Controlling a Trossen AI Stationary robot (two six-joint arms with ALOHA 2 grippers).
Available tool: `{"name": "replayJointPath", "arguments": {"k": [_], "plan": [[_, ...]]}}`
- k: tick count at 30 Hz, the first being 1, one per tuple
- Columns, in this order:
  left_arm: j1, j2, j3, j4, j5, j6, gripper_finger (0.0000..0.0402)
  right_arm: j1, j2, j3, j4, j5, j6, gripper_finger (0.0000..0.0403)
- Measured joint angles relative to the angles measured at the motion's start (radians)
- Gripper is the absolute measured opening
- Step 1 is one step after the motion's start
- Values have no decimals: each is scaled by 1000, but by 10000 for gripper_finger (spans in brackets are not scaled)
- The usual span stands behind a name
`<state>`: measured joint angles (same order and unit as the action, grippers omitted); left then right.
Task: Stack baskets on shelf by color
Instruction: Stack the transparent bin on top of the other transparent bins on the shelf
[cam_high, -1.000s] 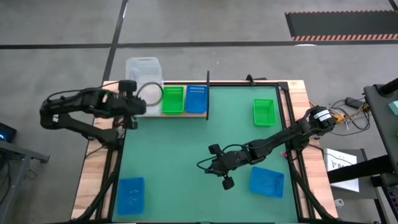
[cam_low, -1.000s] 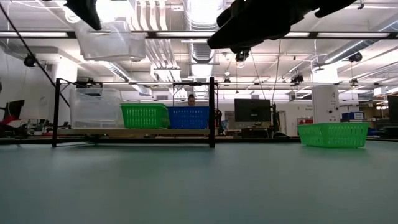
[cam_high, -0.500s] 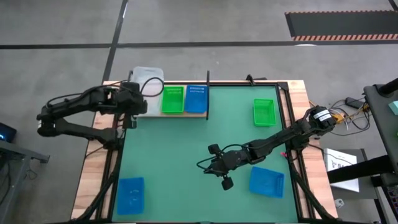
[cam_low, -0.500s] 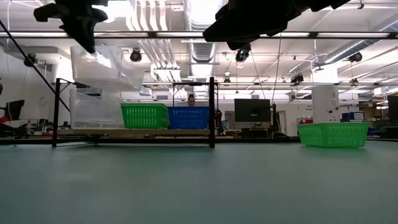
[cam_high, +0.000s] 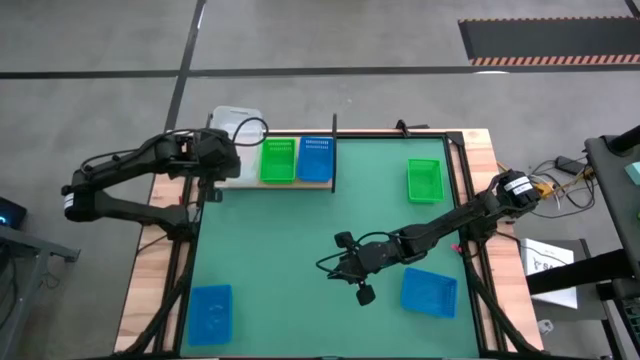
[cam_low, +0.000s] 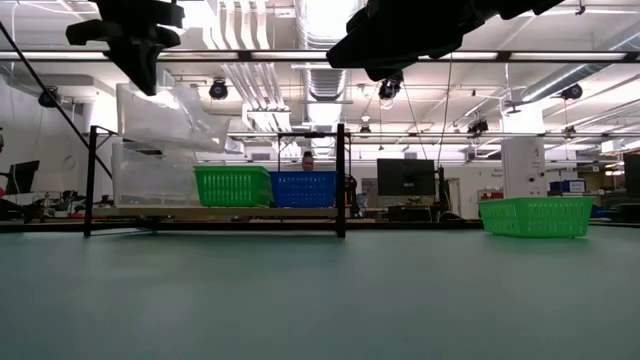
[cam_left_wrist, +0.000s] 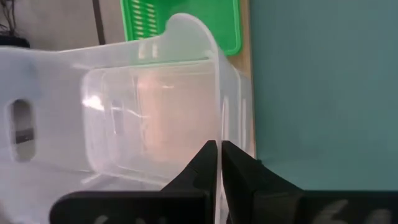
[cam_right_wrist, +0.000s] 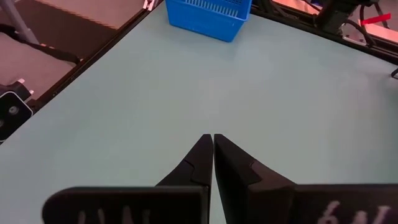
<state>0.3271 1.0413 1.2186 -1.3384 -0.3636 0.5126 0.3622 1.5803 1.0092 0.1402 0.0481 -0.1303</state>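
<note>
**Clear basket held tilted over the shelf's left end**

The left gripper (cam_left_wrist: 217, 163) has its dark fingers pinched on the thin wall of a clear basket (cam_left_wrist: 155, 112), a glossy, see-through plastic bin with rounded corners and a slot handle. From table height the clear basket hangs tilted above another clear one (cam_low: 152, 173) already sitting on the shelf (cam_low: 215, 212), a pale wooden board with thin black metal posts. Just right of it on the board stand a bright green basket (cam_high: 278, 160) and a blue basket (cam_high: 315, 158), both with ribbed, slotted sides, side by side and touching.

The right gripper (cam_right_wrist: 213, 152) hovers over the smooth green mat (cam_high: 300, 240) near the middle of the tabletop, fingers pressed together on nothing. A blue basket (cam_high: 428, 291) lies just right of it, a second one (cam_high: 211, 308) at the near left corner, and a green basket (cam_high: 424, 179) at the far right.
</note>
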Motion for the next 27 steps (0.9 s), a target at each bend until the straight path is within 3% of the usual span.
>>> {"name": "replayJointPath", "arguments": {"k": [27], "plan": [[60, 49, 0, 21, -10, 45, 0, 0, 0, -2, -6, -4, 17, 9]]}}
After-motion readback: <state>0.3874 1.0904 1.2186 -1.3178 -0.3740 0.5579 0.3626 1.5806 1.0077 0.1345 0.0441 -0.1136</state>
